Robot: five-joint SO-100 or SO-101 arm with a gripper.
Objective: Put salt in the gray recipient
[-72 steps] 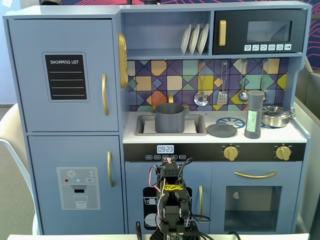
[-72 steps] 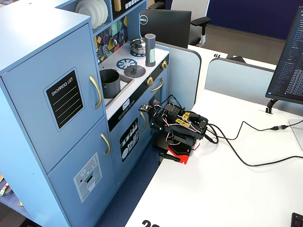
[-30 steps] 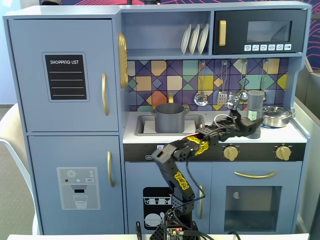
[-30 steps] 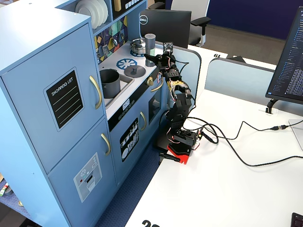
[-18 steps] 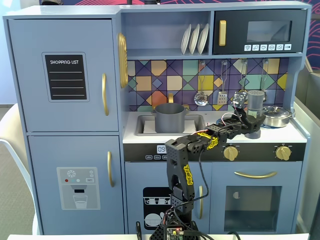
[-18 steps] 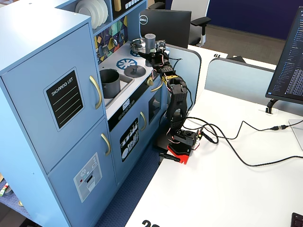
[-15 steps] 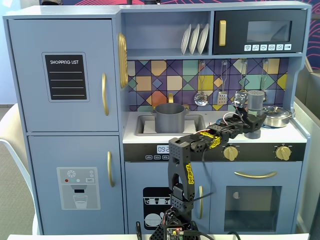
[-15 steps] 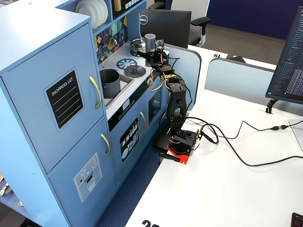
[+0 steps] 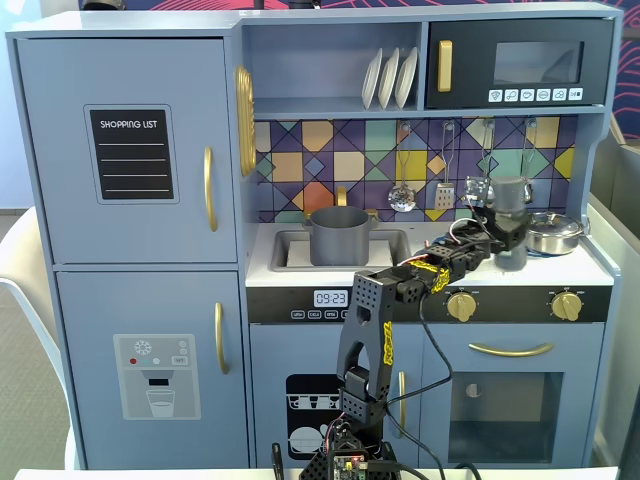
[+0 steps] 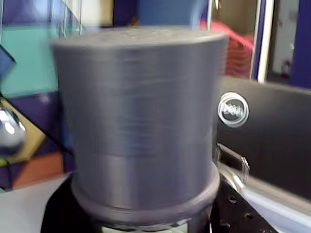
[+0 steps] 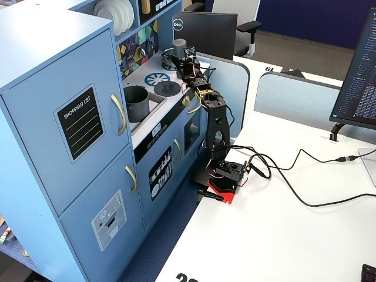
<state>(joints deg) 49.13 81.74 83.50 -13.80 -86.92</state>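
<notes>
One hand (image 9: 507, 232) pinching one salt (image 9: 510, 196) above stove surface (image 9: 520, 272), right side in a fixed view. One gray recipient (image 9: 340, 235) in sink, well apart. One shiny pan (image 9: 555, 232) just beside salt. Three plates (image 9: 390, 78) on shelf.

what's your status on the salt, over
Gripper shut on salt, over the stove. Pot sits in the sink, to the left in this fixed view. Path clear.

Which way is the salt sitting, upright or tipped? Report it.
Upright: the salt stands vertical in the claw above the stovetop, flat top level in the wrist view.
</notes>
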